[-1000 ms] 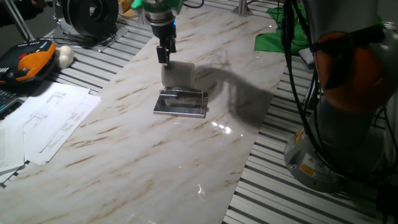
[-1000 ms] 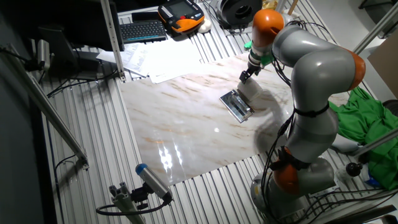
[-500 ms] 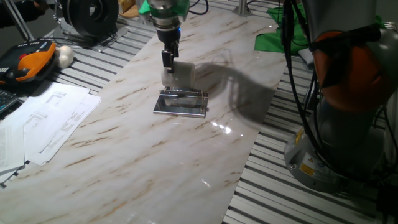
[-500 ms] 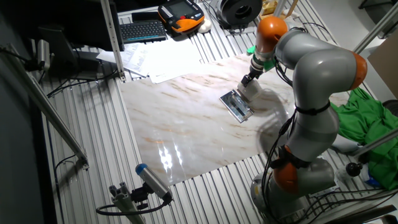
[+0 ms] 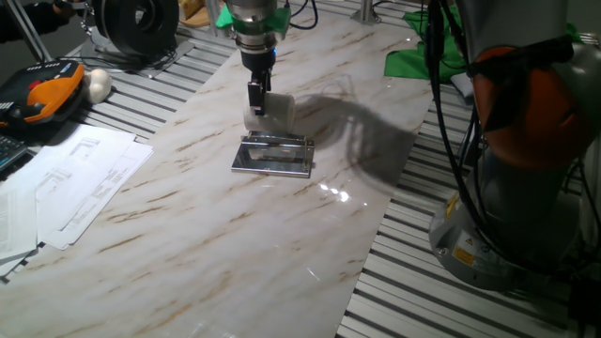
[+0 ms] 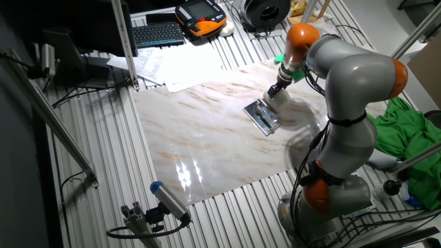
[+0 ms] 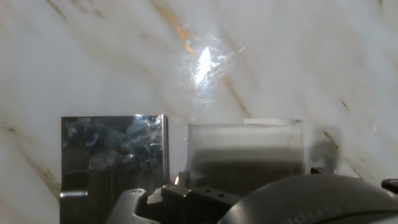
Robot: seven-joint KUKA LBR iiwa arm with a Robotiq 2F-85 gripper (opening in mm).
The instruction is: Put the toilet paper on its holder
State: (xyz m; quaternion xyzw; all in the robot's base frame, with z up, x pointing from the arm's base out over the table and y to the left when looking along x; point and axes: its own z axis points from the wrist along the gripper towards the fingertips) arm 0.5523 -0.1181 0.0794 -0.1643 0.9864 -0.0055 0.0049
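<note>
The toilet paper [image 5: 271,112] is a small white roll lying on the marble table top, touching or nearly touching the far edge of the holder [image 5: 273,156]. The holder is a shiny chrome plate with a bar, lying flat. My gripper [image 5: 255,97] points down at the roll's upper left end, right against it. I cannot tell whether its fingers grip anything. In the hand view the roll [image 7: 245,149] is right of centre and the holder [image 7: 115,152] is at the left. In the other fixed view the gripper [image 6: 274,90] is above the holder [image 6: 262,116].
White paper sheets [image 5: 70,178] lie at the left table edge. An orange and black pendant [image 5: 42,94] and a white ball [image 5: 98,84] are beyond them. A black spool [image 5: 131,23] stands at the back left. Green cloth [image 5: 418,47] lies at the back right. The robot base [image 5: 526,169] is at the right.
My gripper has moved a little right and down, closer to the roll. The roll and the holder have not moved.
</note>
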